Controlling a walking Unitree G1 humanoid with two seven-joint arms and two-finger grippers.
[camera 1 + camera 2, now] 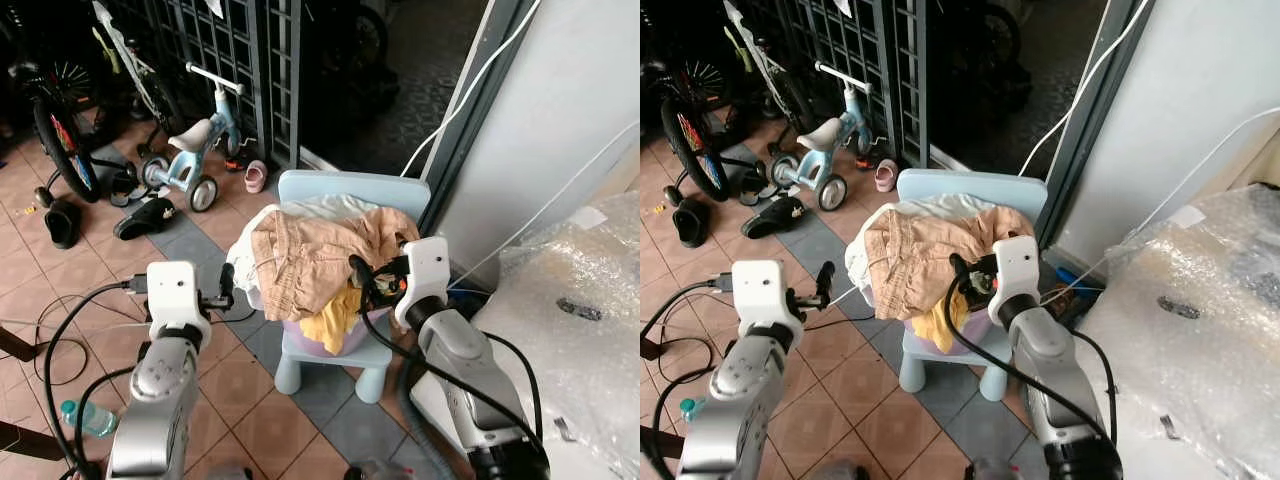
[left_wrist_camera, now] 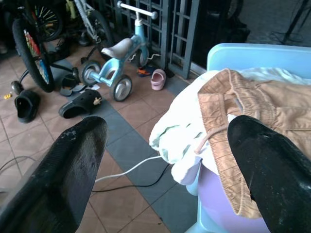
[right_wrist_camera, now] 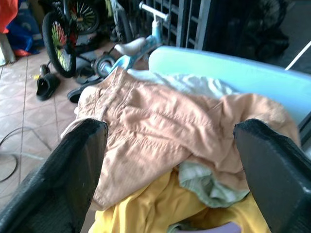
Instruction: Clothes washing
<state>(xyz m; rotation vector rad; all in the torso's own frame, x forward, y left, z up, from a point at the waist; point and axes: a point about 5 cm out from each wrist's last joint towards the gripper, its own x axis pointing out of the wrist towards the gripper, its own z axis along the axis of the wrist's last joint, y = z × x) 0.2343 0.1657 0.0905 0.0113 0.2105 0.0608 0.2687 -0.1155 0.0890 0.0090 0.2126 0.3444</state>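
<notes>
Both arms raised forward; left claw (image 2: 165,170) and right claw (image 3: 170,174) spread wide, empty.

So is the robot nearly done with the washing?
Not yet. Nothing looks washed: the clothes lie heaped in the tub on the chair. Both grippers are open at the heap, left gripper beside it, right gripper against it. Grabbing and washing remain.

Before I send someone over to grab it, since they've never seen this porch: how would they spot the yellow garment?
Find the pale blue child's chair beside the grey door frame, with a heap of laundry on its seat. The yellow garment hangs from the heap's front edge, under the tan shorts, near the right claw. It is the only bright yellow piece among tan and white.
</notes>
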